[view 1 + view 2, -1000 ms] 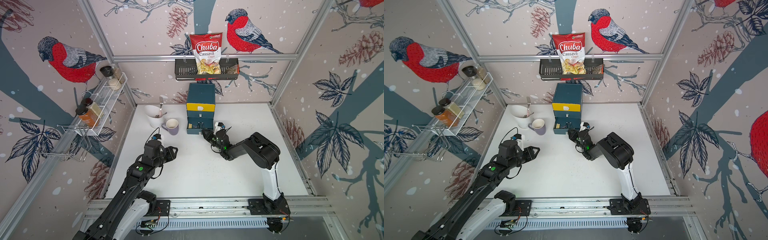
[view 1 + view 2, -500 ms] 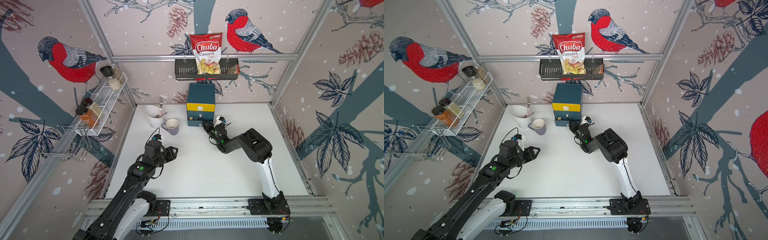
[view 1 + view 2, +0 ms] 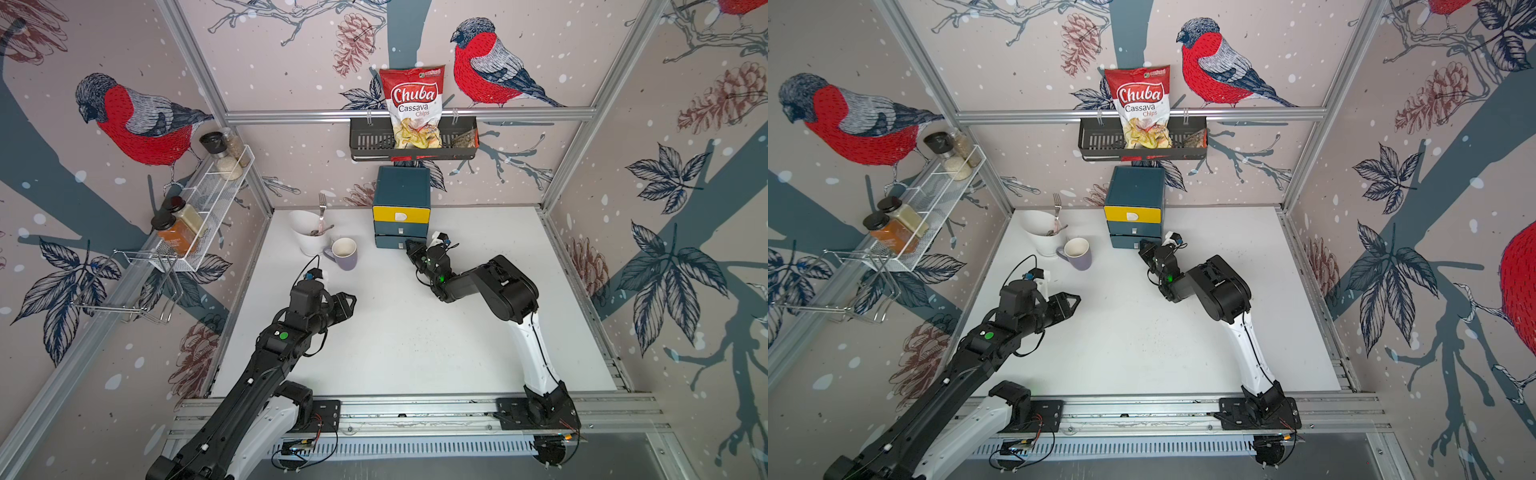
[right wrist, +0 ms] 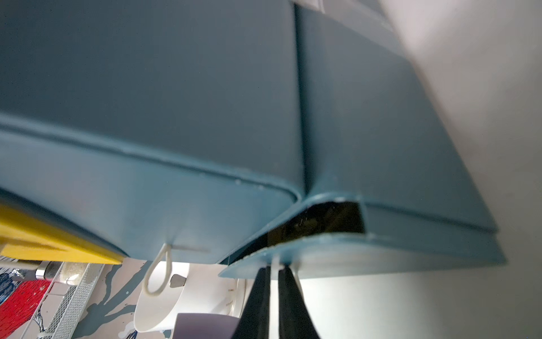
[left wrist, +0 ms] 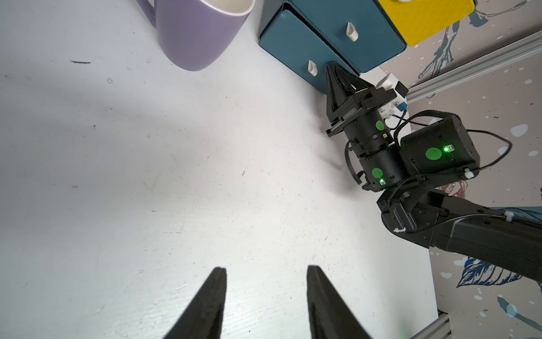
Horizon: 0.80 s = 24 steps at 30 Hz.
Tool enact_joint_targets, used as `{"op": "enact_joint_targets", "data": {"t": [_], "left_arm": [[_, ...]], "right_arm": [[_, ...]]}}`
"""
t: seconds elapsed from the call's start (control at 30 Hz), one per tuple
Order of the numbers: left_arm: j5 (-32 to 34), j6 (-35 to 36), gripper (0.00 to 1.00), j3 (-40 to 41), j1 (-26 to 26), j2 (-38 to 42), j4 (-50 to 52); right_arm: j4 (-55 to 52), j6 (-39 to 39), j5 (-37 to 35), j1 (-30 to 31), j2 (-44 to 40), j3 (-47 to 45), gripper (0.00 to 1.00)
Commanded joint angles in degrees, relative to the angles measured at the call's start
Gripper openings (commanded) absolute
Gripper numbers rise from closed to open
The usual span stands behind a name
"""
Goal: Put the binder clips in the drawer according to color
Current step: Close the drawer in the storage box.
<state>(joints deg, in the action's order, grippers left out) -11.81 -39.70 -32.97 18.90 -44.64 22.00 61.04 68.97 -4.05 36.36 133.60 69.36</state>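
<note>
The drawer is a teal chest with a yellow top front, standing at the back of the white table. My right gripper is at its bottom front, shut just right of that drawer's white pull. In the right wrist view the bottom drawer stands slightly ajar, with a dark gap at its corner. My left gripper hangs open over bare table, nothing between its fingers. The binder clips are out of view.
A white utensil cup with a fork and a purple mug stand left of the chest. A black wire basket with a chips bag hangs above it. A spice rack lines the left wall.
The bottom drawer, pulled well out a second ago, has gone back almost into the chest. My right gripper followed it in and its jaws narrowed. The left arm has not moved.
</note>
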Motion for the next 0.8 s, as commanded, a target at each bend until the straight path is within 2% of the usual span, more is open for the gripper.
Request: {"op": "enact_joint_targets", "data": {"t": [0.0,0.33,0.43,0.53,0.6,0.63,0.7,0.77], "left_arm": [[0.0,0.0,0.49,-0.2,-0.2,-0.2,-1.5],[0.6,-0.1,0.51,-0.2,-0.3,-0.6,-2.1],[1.6,-0.2,0.57,-0.2,-0.4,0.2,-2.4],[3.6,-0.2,0.70,-0.8,-0.5,1.6,-2.5],[6.3,-0.3,0.90,-1.7,-0.7,2.2,-2.1],[8.4,-0.5,0.99,-2.2,-0.7,2.4,-1.6],[12.3,-0.5,0.99,-3.3,-0.7,2.7,-0.9],[16.8,0.0,0.99,-3.7,-0.7,3.8,-1.3]], "right_arm": [[-0.7,1.1,-1.5,-0.4,0.3,0.7,0.13],[0.3,1.8,-1.3,-0.5,-0.2,0.4,0.14],[1.5,1.1,-2.5,-0.1,-3.9,-3.4,0.16],[1.8,-0.6,-4.5,0.2,-10.9,-10.3,0.22],[1.3,-2.3,-7.2,0.3,-18.0,-17.0,0.28],[0.0,-3.7,-8.1,0.1,-22.6,-20.6,0.35],[-5.3,-7.9,-9.5,-0.7,-32.4,-26.8,0.48],[-17.1,-13.3,-11.4,-1.9,-44.4,-30.6,0.68]]}}
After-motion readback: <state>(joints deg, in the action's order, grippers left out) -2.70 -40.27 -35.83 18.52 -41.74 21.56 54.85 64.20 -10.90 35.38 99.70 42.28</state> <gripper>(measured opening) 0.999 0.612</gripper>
